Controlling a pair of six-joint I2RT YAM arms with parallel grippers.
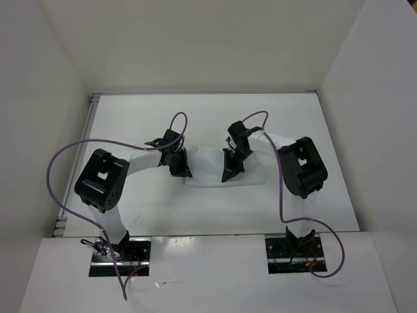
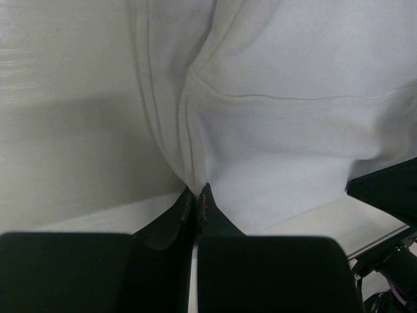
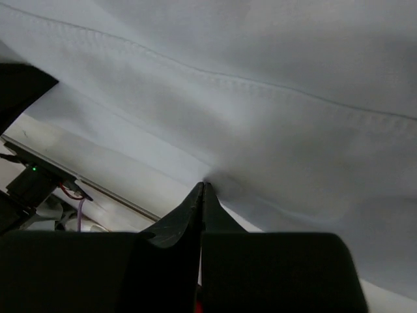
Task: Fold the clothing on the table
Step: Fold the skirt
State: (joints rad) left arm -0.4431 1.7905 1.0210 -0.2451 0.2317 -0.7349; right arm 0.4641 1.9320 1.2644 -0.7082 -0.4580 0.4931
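Pinching the clothing [image 1: 207, 168] with both claws, we are working at the middle of the overhead frame. Our left claw [image 1: 180, 171] is sitting at the fabric's left edge and our right claw [image 1: 229, 173] is reaching onto it just right of centre. In the left wrist view the fingers [image 2: 169, 225] are pressing together at lower centre on a stitched fold of the fabric's edge. In the right wrist view the fingers are likewise meeting on a puckered bit of cloth below a seam. The clothing is showing as a wide, flat white rectangle on the bench [image 1: 195, 117] from the left claw to well past the right one. Purple cables [image 1: 281, 195] are looping over both arms.
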